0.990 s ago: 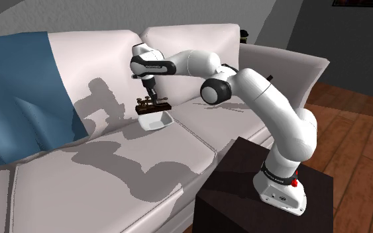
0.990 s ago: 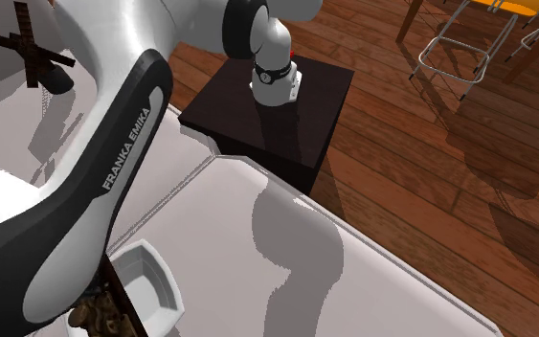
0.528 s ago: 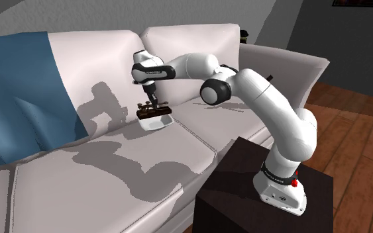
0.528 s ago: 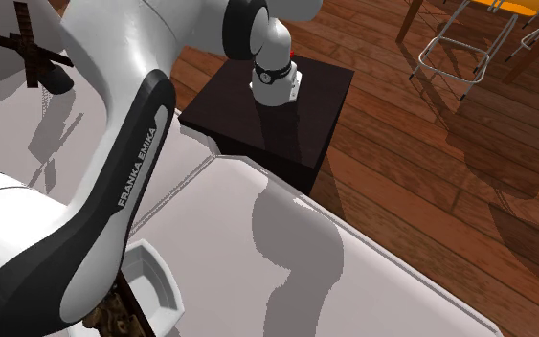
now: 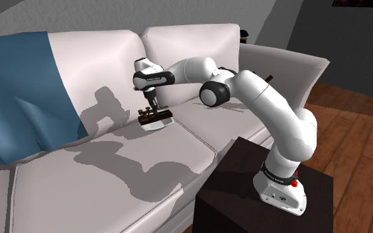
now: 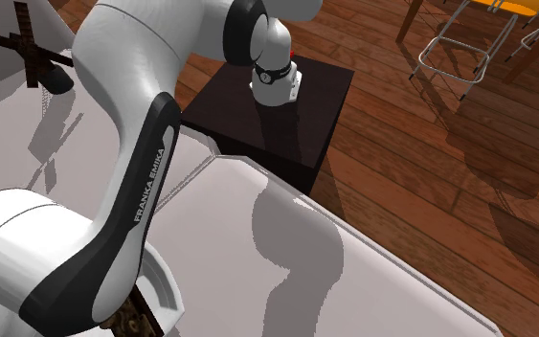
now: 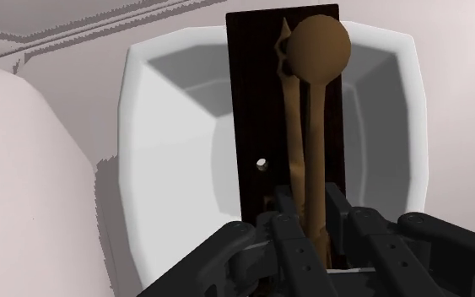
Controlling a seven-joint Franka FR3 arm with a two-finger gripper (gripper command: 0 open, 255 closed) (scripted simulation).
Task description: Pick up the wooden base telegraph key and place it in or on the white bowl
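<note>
Telegraph key, dark base: lying across white bowl on sofa; jaws clasping its lever at one end.

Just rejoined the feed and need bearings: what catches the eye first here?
The white arm reaches across a white sofa, its black gripper clasping the brown lever of a dark-based telegraph key. The key is directly over a white bowl on the sofa. A blue blanket drapes the sofa at the shoulder view's left.
</note>
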